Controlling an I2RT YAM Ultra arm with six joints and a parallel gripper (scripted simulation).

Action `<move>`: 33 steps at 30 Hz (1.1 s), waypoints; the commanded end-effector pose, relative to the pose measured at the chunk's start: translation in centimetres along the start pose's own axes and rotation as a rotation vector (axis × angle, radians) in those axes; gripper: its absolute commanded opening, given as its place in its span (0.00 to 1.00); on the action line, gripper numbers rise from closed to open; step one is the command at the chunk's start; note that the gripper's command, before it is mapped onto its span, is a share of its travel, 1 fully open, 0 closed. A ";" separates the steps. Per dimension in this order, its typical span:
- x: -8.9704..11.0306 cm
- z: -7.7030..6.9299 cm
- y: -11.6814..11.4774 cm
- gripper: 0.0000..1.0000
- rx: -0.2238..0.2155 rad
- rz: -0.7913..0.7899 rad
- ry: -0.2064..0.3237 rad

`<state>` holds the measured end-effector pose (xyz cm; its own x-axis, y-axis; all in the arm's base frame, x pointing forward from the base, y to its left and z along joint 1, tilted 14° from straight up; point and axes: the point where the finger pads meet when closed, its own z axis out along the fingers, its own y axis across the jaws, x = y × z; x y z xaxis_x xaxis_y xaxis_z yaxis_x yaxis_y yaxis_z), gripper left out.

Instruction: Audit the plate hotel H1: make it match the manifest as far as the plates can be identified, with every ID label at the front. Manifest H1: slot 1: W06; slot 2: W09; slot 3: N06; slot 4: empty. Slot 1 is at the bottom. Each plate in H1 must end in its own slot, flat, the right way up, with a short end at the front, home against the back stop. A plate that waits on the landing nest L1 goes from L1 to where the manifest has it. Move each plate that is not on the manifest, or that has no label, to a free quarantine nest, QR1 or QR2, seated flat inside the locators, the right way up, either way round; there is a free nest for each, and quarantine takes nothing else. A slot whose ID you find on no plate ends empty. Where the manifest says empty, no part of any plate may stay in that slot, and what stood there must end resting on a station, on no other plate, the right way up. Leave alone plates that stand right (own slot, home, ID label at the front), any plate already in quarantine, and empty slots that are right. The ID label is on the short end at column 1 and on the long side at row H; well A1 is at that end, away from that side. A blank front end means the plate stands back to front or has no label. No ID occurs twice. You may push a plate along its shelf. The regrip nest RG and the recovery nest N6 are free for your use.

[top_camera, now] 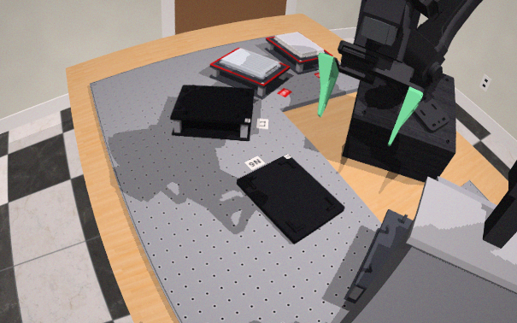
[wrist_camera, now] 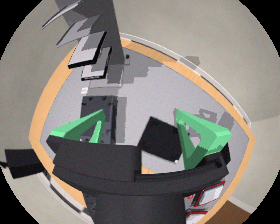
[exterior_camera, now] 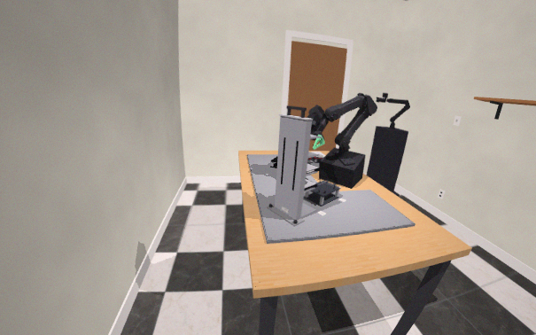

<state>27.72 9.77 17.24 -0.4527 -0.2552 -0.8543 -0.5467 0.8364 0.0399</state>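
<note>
My gripper (top_camera: 355,130) (exterior_camera: 318,142) (wrist_camera: 140,113) has green fingers, is open and holds nothing. It hangs in the air in front of the arm's black base (top_camera: 402,145), to the right of the nests. Two red-rimmed quarantine nests at the back each hold a white plate: one (top_camera: 250,64) nearer, one (top_camera: 297,44) farther. The black raised landing nest L1 (top_camera: 212,104) shows no plate on top. The flat black nest N6 (top_camera: 289,196) is bare. The grey plate hotel H1 (top_camera: 445,222) (exterior_camera: 293,164) (wrist_camera: 95,30) stands at the lower right; its slots are hidden in the top view.
A grey perforated mat (top_camera: 193,239) covers the wooden table (top_camera: 86,141). A second black raised nest (exterior_camera: 322,192) stands beside the hotel. A black camera post (exterior_camera: 386,155) stands behind the arm's base.
</note>
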 end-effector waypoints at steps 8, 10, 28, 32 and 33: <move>0.6 -0.2 3.0 1.00 0.023 0.024 0.008; 0.6 -0.3 3.6 1.00 0.024 0.023 0.007; 0.3 0.0 8.9 1.00 0.026 0.020 0.016; -1.0 -0.6 9.6 1.00 0.021 0.026 -0.024; -0.8 -0.3 10.0 1.00 0.022 0.024 -0.010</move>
<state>21.93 18.06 17.31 -0.4598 -0.2658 -0.8473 -0.5618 0.8260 0.0458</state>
